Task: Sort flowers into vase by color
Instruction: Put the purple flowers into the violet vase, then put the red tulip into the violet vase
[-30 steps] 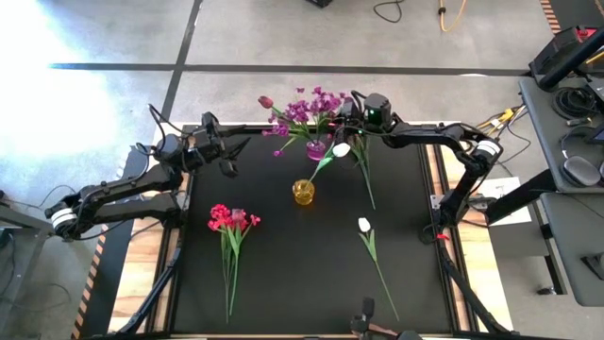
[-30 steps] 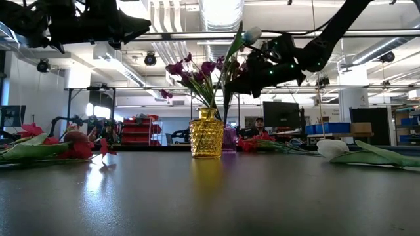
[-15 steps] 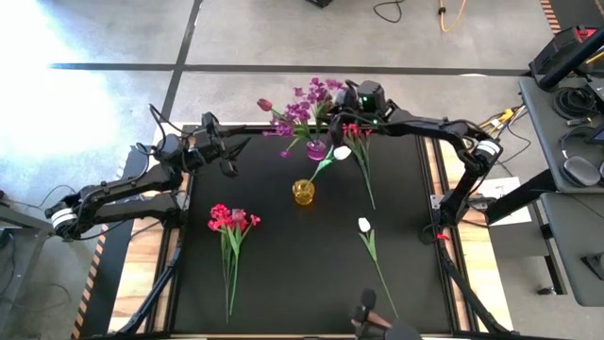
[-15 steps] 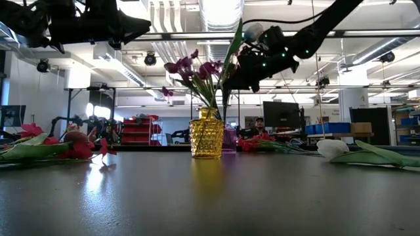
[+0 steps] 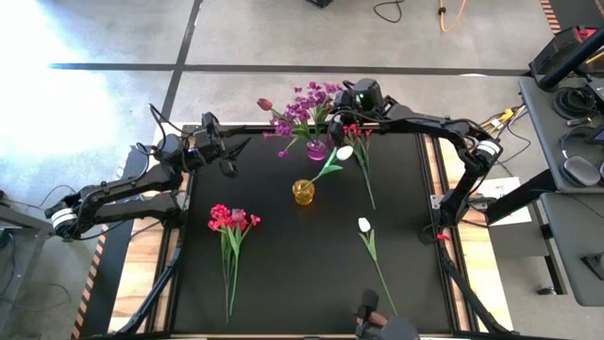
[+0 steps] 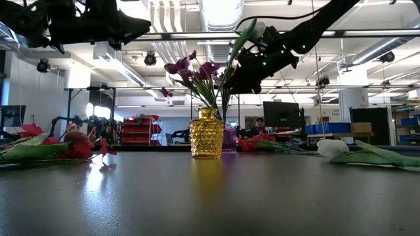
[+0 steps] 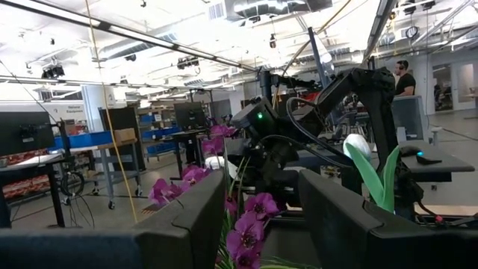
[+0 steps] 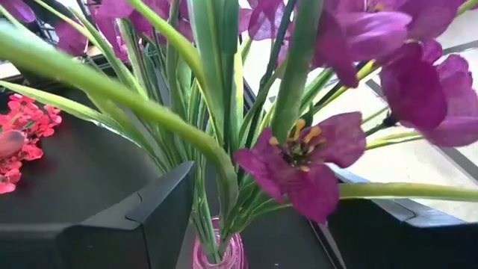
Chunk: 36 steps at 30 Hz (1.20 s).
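Purple flowers (image 5: 307, 104) fan out of a pink vase (image 5: 316, 149) below the right pincer (image 5: 342, 102), its fingers spread.

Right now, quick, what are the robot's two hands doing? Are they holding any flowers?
Left gripper: open, holding nothing, waiting at the table's far left.
Right gripper: open, holding nothing, right over the purple flowers in the pink vase.

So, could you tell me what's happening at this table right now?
The robot is sorting flowers by colour. The right tool is at the purple flowers in the pink vase; a white tulip stands in the yellow vase. Another white tulip and red sprays lie on the mat. The left tool waits at the far left edge.
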{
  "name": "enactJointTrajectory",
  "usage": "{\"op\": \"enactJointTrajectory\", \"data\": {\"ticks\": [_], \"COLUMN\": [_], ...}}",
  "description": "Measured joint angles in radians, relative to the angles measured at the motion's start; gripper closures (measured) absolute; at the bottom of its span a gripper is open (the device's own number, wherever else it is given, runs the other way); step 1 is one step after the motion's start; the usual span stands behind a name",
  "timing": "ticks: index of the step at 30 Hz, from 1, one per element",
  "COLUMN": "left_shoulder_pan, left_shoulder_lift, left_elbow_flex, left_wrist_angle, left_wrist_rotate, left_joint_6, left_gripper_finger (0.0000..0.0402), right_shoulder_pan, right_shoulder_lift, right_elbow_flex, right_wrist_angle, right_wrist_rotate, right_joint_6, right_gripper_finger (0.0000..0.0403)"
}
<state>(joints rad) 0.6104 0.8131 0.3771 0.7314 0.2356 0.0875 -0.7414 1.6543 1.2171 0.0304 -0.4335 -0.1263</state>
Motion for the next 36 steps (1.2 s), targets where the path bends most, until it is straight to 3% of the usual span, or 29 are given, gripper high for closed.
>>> {"op": "enactJointTrajectory", "data": {"ticks": [10, 24, 36], "left_shoulder_pan": [0.0, 0.0, 0.0], "left_shoulder_lift": [0.0, 0.0, 0.0], "left_elbow_flex": [0.0, 0.0, 0.0], "left_wrist_angle": [-0.022, -0.024, -0.036], "left_wrist_rotate": [0.0, 0.0, 0.0], "left_joint_6": [0.002, 0.005, 0.005], "left_gripper_finger": [0.0245, 0.0245, 0.0245], "right_shoulder_pan": [-0.001, -0.001, 0.0], "right_shoulder_lift": [-0.055, -0.203, -0.287], "right_elbow_flex": [0.003, 0.003, 0.003], "right_wrist_angle": [-0.065, -0.318, -0.408], "right_wrist_rotate": [0.043, 0.173, 0.174], "right_joint_6": [-0.036, -0.106, -0.138], "right_gripper_finger": [0.014, 0.014, 0.0144]}}
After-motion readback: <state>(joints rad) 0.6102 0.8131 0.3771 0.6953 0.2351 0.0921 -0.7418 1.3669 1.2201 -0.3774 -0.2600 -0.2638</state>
